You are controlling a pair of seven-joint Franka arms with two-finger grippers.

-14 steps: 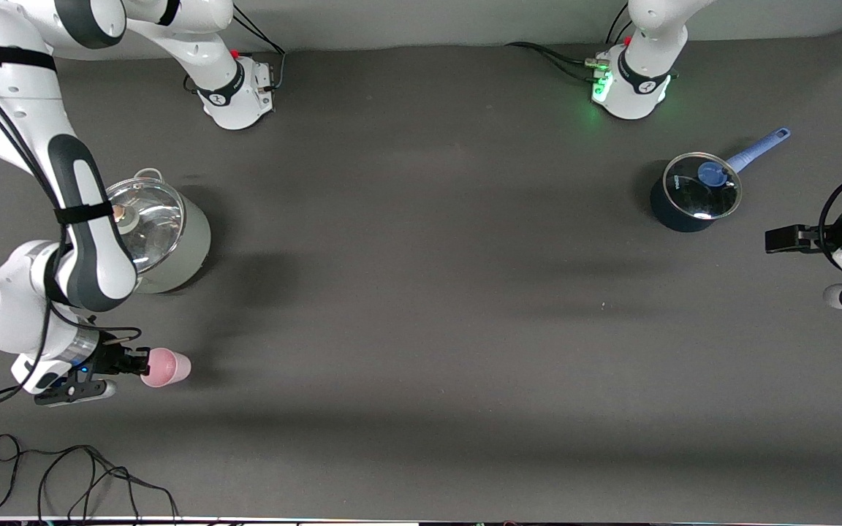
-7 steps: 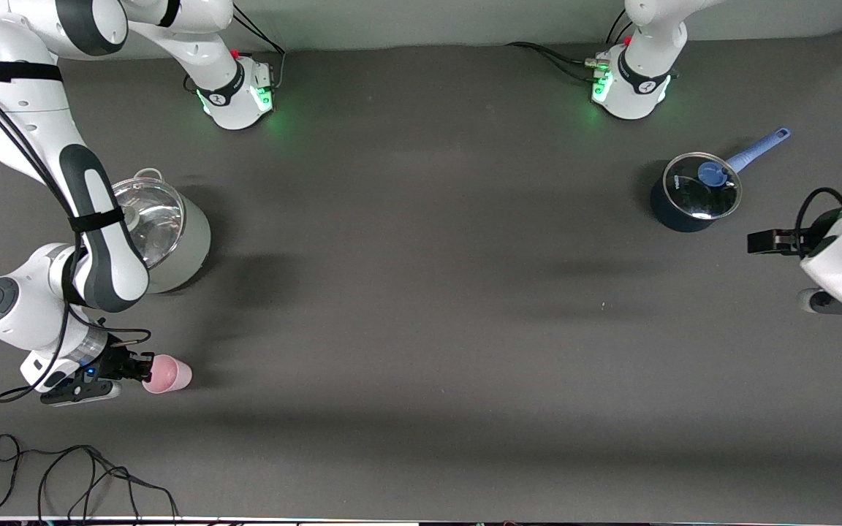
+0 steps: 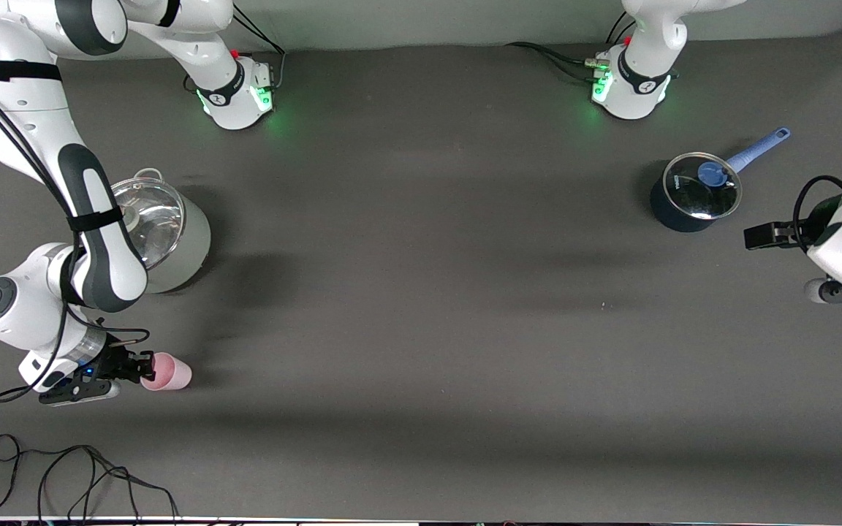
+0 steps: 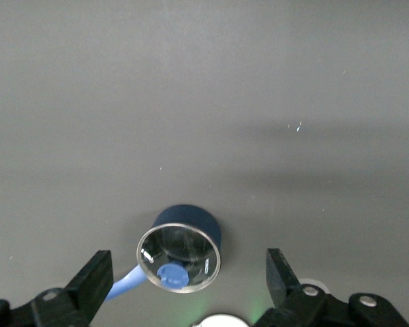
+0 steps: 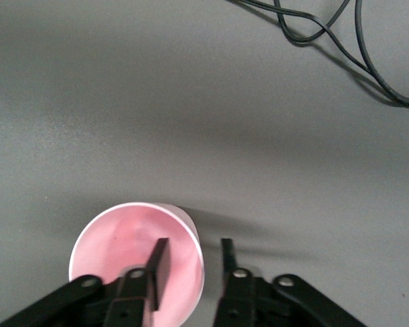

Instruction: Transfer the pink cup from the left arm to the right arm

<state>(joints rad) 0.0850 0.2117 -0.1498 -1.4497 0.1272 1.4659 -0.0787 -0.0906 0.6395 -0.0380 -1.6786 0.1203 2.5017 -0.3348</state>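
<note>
Landmark: the steel pot (image 3: pixel 161 234) with glass lid, standing toward the right arm's end of the table (image 3: pixel 421 307).

Pink cup (image 3: pixel 167 372): nearer to the front camera than the steel pot, well apart from it. It looks upright on the table surface, mouth up; the right wrist view shows straight down into its open mouth (image 5: pixel 136 262).

Right gripper (image 3: pixel 145 367): at the cup's rim, on the side away from the table's middle. In the right wrist view one finger (image 5: pixel 157 272) sits inside the cup and the other stands just outside the wall, so the jaws straddle the rim with only a narrow gap. Whether the pads actually press the wall I cannot tell; the gap looks a little wider than the wall.

Left gripper (image 3: pixel 761 236): in the air at the left arm's end of the table, far from the steel pot, holding nothing. The left wrist view shows its two fingers (image 4: pixel 92 279) spread wide apart, with the dark blue saucepan (image 4: pixel 180 248) framed between them on the table below.

Blue saucepan (image 3: pixel 695 191): glass lid with blue knob, light-blue handle pointing toward the left arm's base (image 3: pixel 629 84).

A loose black cable (image 3: pixel 77 478) lies nearer to the front camera than the steel pot and the cup.
</note>
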